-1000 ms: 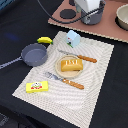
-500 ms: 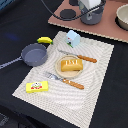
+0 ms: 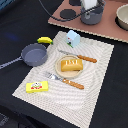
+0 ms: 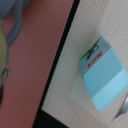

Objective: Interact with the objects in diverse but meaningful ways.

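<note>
My gripper (image 3: 90, 6) hangs at the far edge over a dark grey pot (image 3: 92, 15) on the brown board (image 3: 102, 27); its fingers are hidden, so I cannot tell if it is open. On the striped mat (image 3: 95, 80) lie the pale blue carton (image 3: 73, 38), an orange-brown bread loaf (image 3: 71, 64) on a plate (image 3: 61, 71), a knife (image 3: 80, 56), a fork (image 3: 65, 80) and a flat yellow box (image 3: 38, 87). A yellow banana (image 3: 45, 40) and a dark grey frying pan (image 3: 34, 54) sit by the mat's exterior-view left edge. The wrist view shows the carton (image 4: 102, 72).
A pale bowl (image 3: 122, 17) stands on the board at the exterior view's right. The table is covered by a black cloth (image 3: 20, 25). In the wrist view the brown board (image 4: 35, 65) meets the mat (image 4: 70, 80) along a dark edge.
</note>
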